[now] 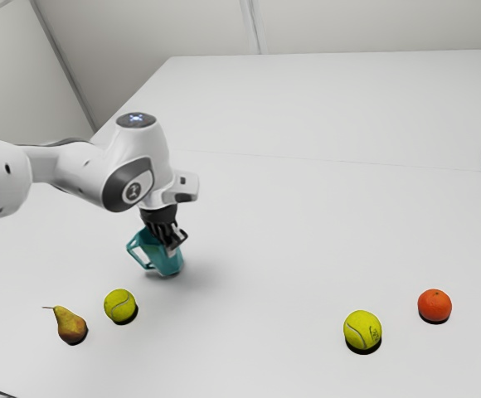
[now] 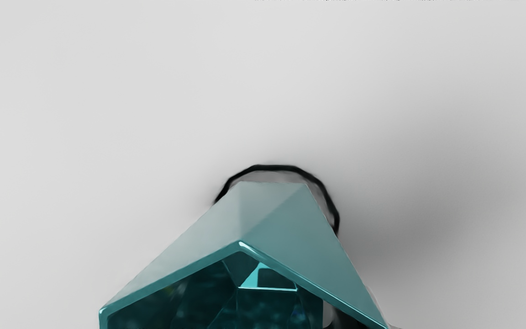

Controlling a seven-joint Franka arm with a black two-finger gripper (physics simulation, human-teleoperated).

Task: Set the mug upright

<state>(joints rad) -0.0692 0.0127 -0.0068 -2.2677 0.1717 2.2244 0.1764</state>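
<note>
While the teal faceted mug (image 1: 167, 264) leans: black two-finger gripper (image 1: 175, 244) pinches its wall
Tilted base: early release could topple it

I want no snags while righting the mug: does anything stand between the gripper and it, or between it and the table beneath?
Nothing visible does. The gripper is at the mug, right above the table; the nearest tennis ball sits off to one side.
</note>
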